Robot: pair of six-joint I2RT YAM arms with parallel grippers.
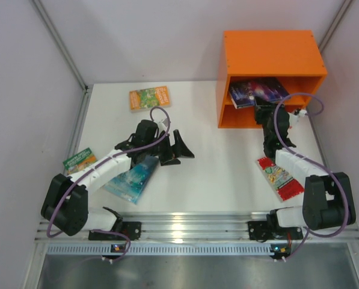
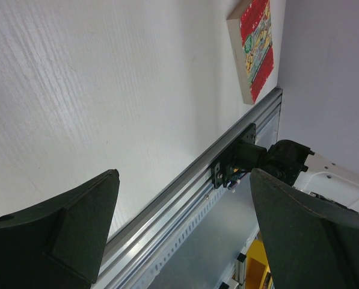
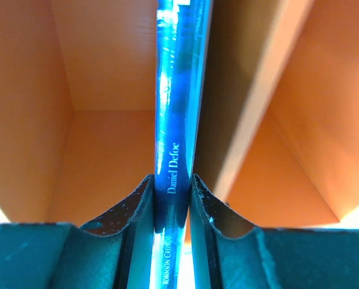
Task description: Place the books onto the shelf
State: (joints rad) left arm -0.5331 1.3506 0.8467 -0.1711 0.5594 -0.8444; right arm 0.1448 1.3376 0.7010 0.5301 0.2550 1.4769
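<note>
- My right gripper (image 3: pixel 171 180) pinches the dark blue-purple book (image 3: pixel 176 102) by its spine, the book reaching into the shelf (image 1: pixel 269 51) at 1 o'clock on the table (image 1: pixel 221 174).
- My left gripper (image 1: pixel 177 153) gapes wide, empty, near mid-table.
- The red book (image 1: pixel 279 174) lies at 5 o'clock.

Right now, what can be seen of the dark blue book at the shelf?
The dark blue book is a thin glossy paperback with a blue-purple cover; its spine reads Daniel Defoe. The right gripper is shut on its spine edge, holding it cover up, partly inside the upper compartment of the orange shelf.
</note>
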